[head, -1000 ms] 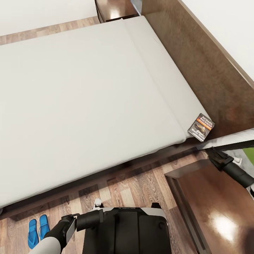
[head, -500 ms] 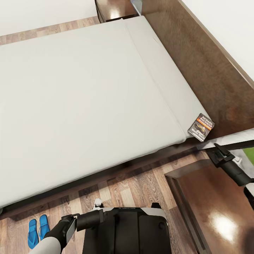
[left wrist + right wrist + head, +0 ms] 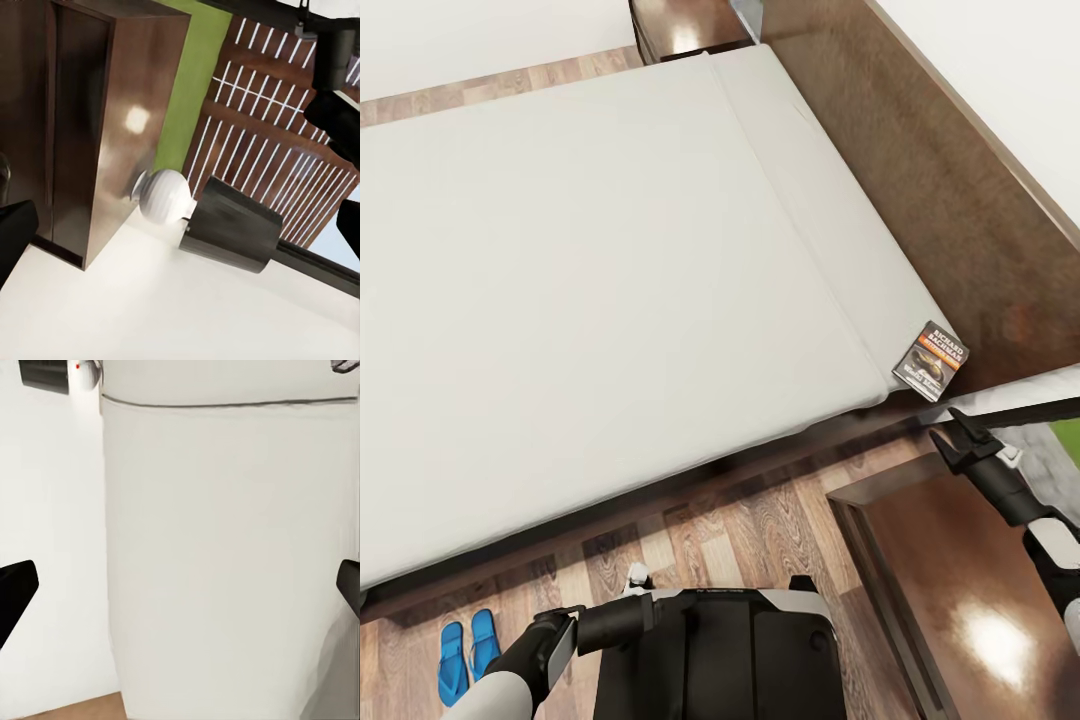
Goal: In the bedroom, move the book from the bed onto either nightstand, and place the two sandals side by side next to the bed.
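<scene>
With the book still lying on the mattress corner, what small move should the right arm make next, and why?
Probably ease the right gripper forward and up toward the book. The book lies flat at the mattress corner beside the headboard; the gripper hangs open just short of it, above the floor beside the near nightstand, touching nothing. The sandals already lie side by side next to the bed.

Home bedroom: bed [image 3: 610, 260], nightstand [image 3: 960, 590], plank floor [image 3: 750, 530].

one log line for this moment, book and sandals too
right gripper open, near book | book on bed corner | sandals side by side on floor | left gripper unclear
</scene>
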Available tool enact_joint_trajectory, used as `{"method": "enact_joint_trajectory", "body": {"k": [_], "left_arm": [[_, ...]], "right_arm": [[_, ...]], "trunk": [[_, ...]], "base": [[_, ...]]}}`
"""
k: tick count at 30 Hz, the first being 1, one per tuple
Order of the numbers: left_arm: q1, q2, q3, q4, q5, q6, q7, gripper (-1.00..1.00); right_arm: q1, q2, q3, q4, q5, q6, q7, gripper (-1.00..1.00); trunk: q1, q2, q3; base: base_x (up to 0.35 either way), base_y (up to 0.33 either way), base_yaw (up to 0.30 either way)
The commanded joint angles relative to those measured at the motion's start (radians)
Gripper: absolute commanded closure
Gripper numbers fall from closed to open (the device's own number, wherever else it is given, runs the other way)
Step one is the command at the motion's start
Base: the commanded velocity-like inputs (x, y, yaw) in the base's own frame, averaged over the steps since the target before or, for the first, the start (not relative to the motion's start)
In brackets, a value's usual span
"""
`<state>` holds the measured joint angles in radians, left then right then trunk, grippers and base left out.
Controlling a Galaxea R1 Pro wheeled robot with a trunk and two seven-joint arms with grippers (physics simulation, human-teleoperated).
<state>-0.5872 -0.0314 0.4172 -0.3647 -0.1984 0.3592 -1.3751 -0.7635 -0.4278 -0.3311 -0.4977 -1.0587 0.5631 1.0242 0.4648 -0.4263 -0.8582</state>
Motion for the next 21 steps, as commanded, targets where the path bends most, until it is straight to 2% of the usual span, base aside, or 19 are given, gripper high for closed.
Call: {"method": "enact_joint_trajectory", "body": {"k": [1,6,17,21], "left_arm": [[0.0,-0.001,0.008,-0.002,-0.01,0.011,-0.006,-1.0],[0.0,-0.002,0.008,-0.002,-0.01,0.011,-0.007,-1.0],[0.0,-0.002,0.008,-0.001,-0.01,0.012,-0.007,-1.0],[0.0,-0.002,0.008,-0.001,-0.01,0.012,-0.009,-1.0]], "right_arm": [[0.0,0.0,0.0,0.001,-0.006,-0.003,0.001,-1.0],[0.0,0.003,0.0,0.001,-0.006,-0.045,0.001,-1.0],[0.0,0.002,0.0,0.001,-0.006,-0.045,0.001,-1.0],[0.0,0.001,0.0,0.0,-0.006,-0.045,0.001,-1.0]], "trunk": [[0.004,-0.009,-0.004],[0.024,-0.044,-0.02],[0.066,-0.121,-0.054],[0.066,-0.121,-0.054]], "base": [[0.0,0.0,0.0],[0.0,0.0,0.0],[0.0,0.0,0.0],[0.0,0.0,0.0]]}}
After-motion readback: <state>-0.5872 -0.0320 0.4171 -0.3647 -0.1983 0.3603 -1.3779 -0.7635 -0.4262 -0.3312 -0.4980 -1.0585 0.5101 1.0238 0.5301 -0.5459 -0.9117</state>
